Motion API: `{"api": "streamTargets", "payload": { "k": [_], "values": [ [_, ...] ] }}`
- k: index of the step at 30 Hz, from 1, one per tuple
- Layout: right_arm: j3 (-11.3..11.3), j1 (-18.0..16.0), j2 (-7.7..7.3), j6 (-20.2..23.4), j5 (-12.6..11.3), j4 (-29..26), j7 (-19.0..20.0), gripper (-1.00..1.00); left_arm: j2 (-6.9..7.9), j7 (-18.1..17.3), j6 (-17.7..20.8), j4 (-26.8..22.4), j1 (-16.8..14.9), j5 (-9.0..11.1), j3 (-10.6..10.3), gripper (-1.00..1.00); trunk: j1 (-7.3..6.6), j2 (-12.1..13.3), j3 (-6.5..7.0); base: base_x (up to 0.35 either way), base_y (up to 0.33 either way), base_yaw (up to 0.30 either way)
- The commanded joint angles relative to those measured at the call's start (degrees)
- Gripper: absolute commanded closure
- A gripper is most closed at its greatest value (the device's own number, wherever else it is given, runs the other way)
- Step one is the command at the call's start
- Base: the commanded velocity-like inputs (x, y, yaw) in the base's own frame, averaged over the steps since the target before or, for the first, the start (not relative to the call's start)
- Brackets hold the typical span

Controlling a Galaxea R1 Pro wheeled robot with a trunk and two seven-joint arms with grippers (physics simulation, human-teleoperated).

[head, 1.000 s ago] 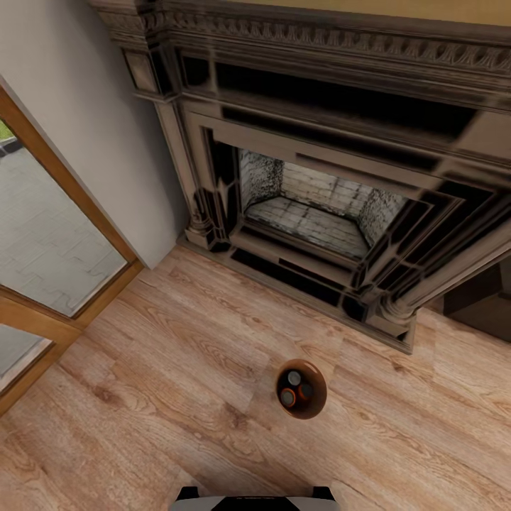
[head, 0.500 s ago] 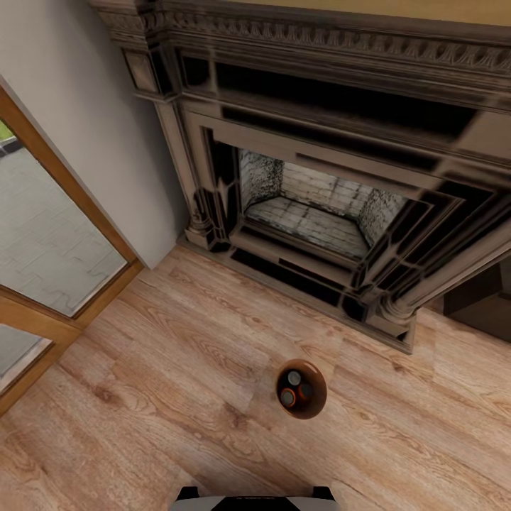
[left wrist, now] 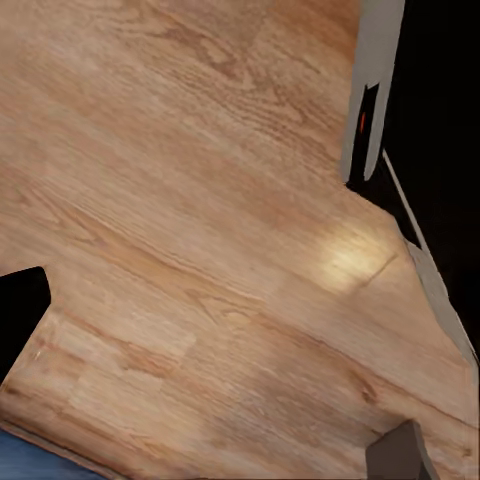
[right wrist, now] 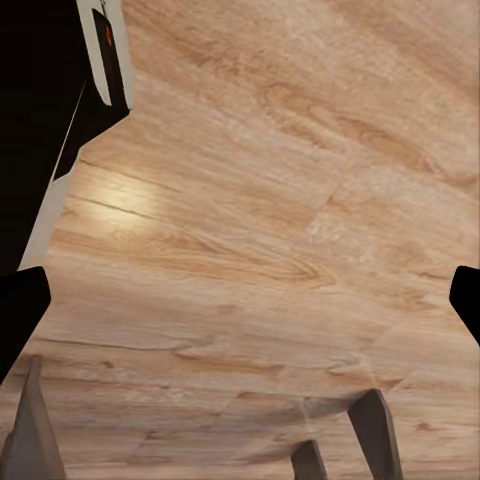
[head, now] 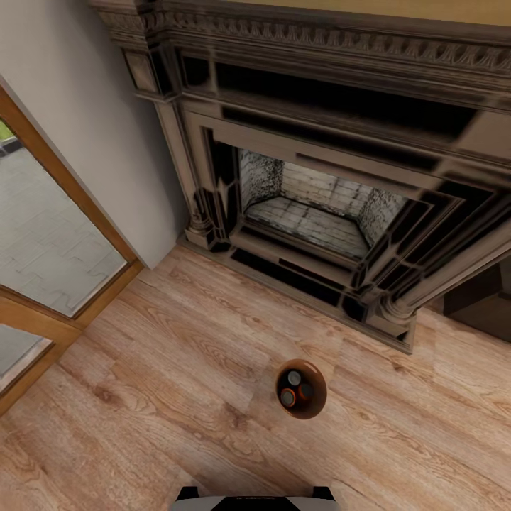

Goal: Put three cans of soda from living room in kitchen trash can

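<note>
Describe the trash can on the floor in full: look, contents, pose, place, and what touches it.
The trash can is a small round bucket seen from above, brown inside, its outer wall barely showing. It stands upright on the wooden floor, in front of the dark fireplace and apart from it. Inside sit three cans of soda with silvery tops, close together; at least one shows an orange side. Nothing else touches it, and it throws a soft shadow on the boards.
</note>
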Motion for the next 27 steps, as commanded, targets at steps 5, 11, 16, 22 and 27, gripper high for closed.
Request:
{"api": "streamTargets", "payload": {
  "k": [5,11,16,22,27],
  "values": [
    [-0.01,0.0,0.07,0.0,-0.02,0.01,0.0,-1.0,0.02,5.61,0.03,0.0,0.0,-0.28,-0.23,-1.0,0.0,0.0,0.0,0.0,0.0,0.0],
    [-0.01,0.0,0.4,0.0,-0.17,0.37,0.0,-1.0,-0.29,7.16,0.2,-0.02,0.0,-0.46,-0.3,-1.0,0.0,0.0,0.0,0.0,0.0,0.0],
    [-0.01,0.0,0.92,0.0,-0.23,0.49,0.0,-1.0,-0.75,7.33,0.24,-0.02,0.0,-0.48,-0.32,-1.0,0.0,0.0,0.0,0.0,0.0,0.0],
    [-0.01,0.0,1.05,0.0,-0.26,0.52,0.0,-1.0,-0.85,7.36,0.22,-0.02,0.0,-0.49,-0.3,-1.0,0.0,0.0,0.0,0.0,0.0,0.0],
    [-0.01,0.0,1.06,0.0,-0.26,0.53,0.0,-1.0,-0.85,7.36,0.22,0.0,0.0,-0.49,-0.28,-1.0,0.0,0.0,0.0,0.0,0.0,0.0]
  ]
}}
